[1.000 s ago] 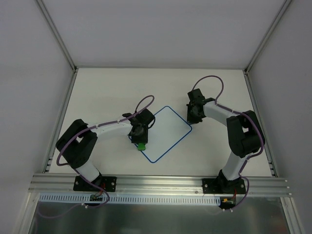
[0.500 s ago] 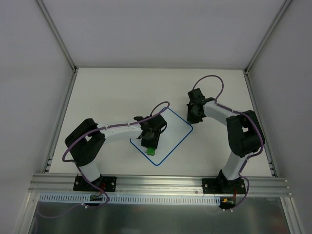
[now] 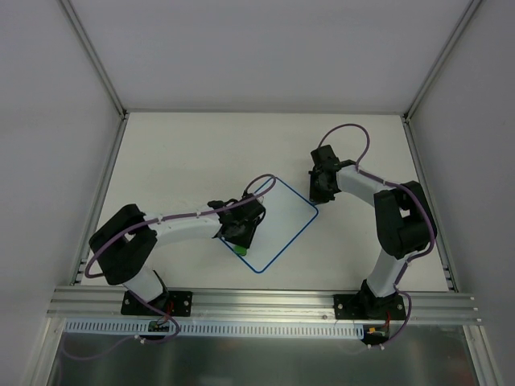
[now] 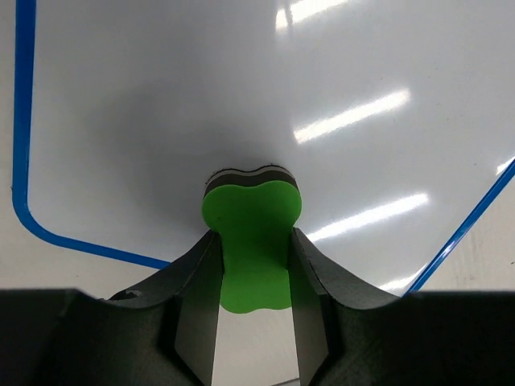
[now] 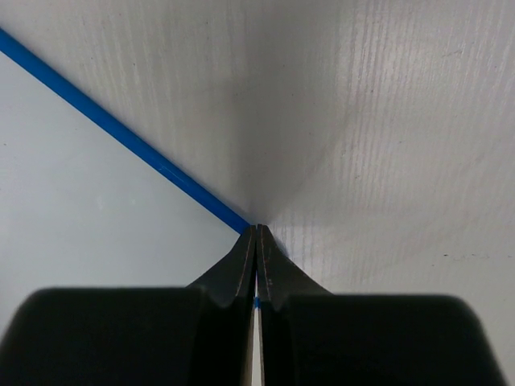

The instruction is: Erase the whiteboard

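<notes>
I see a white tabletop (image 3: 177, 153) and walls (image 3: 241, 48); whiteboard (image 3: 282, 221) long axis runs near-left to far-right; left gripper (image 4: 252, 241) clamps eraser (image 4: 252, 205), right gripper (image 5: 256, 233) pinches its rim (image 5: 121, 133)

The whiteboard (image 3: 282, 217) lies on the desk (image 3: 177, 153) between left tool (image 3: 242, 241) and right tool (image 3: 319, 197); a green eraser (image 3: 244, 251) tips the left tool.
</notes>
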Motion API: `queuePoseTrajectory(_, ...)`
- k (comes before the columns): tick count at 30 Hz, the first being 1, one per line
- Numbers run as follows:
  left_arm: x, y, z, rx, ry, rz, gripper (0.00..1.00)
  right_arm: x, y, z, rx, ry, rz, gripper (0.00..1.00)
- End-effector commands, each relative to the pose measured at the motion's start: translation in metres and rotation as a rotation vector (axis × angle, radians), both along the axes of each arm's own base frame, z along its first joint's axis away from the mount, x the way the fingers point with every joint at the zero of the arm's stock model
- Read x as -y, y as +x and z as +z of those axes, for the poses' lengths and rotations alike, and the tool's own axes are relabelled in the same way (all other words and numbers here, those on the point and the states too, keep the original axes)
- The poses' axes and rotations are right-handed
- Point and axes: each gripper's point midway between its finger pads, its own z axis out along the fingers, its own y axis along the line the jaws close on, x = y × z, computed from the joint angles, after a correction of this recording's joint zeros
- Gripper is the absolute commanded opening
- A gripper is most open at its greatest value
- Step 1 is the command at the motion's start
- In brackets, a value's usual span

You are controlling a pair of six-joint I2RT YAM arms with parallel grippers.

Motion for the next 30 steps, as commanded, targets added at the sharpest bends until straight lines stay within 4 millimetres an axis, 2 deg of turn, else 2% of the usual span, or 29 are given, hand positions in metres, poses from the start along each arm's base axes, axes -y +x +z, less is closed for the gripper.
queuePoseTrajectory(1,-0.017,-0.004,-0.004,0.069,0.005,-0.039,0.00,0.002,-0.003,0.001,-0.014,0.001,0.006,0.00)
queuePoseTrajectory(3,-0.018,0.000,0.003,0.119,-0.024,-0.039,0.00,0.001,-0.003,0.001,-0.014,0.009,0.005,0.00)
queuePoseTrajectory(4,-0.023,-0.001,0.001,0.131,-0.019,-0.037,0.00,0.000,-0.002,0.001,-0.013,0.016,0.005,0.00)
queuePoseTrajectory(6,-0.028,0.008,0.006,0.194,-0.020,-0.018,0.00,-0.001,-0.001,0.002,-0.008,0.020,0.005,0.00)
queuePoseTrajectory(11,-0.041,0.026,0.007,0.226,-0.038,0.010,0.00,-0.003,0.003,0.002,-0.007,0.021,0.012,0.00)
queuePoseTrajectory(17,-0.017,0.044,0.021,0.263,-0.074,-0.060,0.00,-0.005,0.006,0.002,-0.006,0.022,0.019,0.00)
queuePoseTrajectory(20,-0.011,0.047,0.022,0.263,-0.079,-0.087,0.00,-0.003,0.008,0.004,0.002,0.019,0.017,0.00)
queuePoseTrajectory(23,-0.005,0.041,0.016,0.224,-0.097,-0.115,0.00,-0.003,0.010,0.006,0.010,0.018,0.014,0.00)
queuePoseTrajectory(28,0.011,0.014,0.015,0.161,-0.161,-0.205,0.00,-0.003,0.010,0.006,0.009,0.022,0.009,0.00)
queuePoseTrajectory(30,0.011,0.005,0.011,0.136,-0.168,-0.230,0.00,-0.004,0.009,0.006,0.006,0.026,0.009,0.00)
